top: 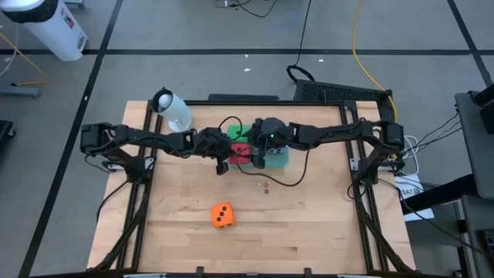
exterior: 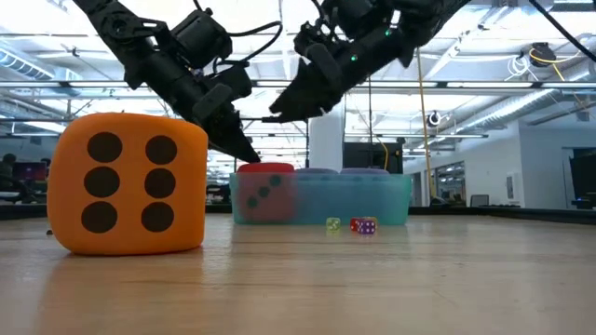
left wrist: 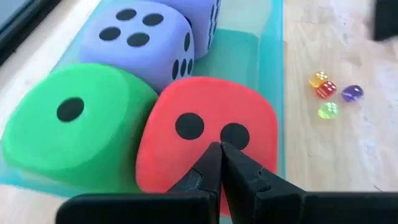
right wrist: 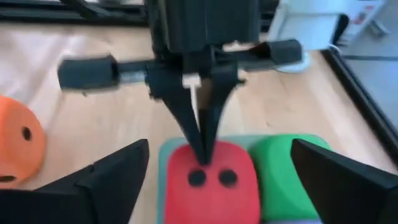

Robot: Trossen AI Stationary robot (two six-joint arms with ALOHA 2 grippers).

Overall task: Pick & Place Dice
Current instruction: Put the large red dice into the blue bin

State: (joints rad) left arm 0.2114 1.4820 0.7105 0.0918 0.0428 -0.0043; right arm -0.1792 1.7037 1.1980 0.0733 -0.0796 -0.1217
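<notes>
Left wrist view shows the left fingers (left wrist: pixel 221 163) pinched together, pressing the red die (left wrist: pixel 208 143) in the blue tray (left wrist: pixel 273 93). Right fingers (right wrist: pixel 211 180) spread wide above it; they should straddle it squarely before squeezing. Orange die (top: pixel 221 215) sits alone on the bench (top: pixel 309 224).

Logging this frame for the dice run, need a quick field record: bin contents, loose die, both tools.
bin: teal tray, back centre of table
in bin: red die, green die, purple die; a second purple one behind it
outside bin: orange die, alone on the front of the table
left tool: shut, tips pressed on the red die's top
right tool: open, hovering over the red die
small dice: tiny coloured ones beside the tray
</notes>
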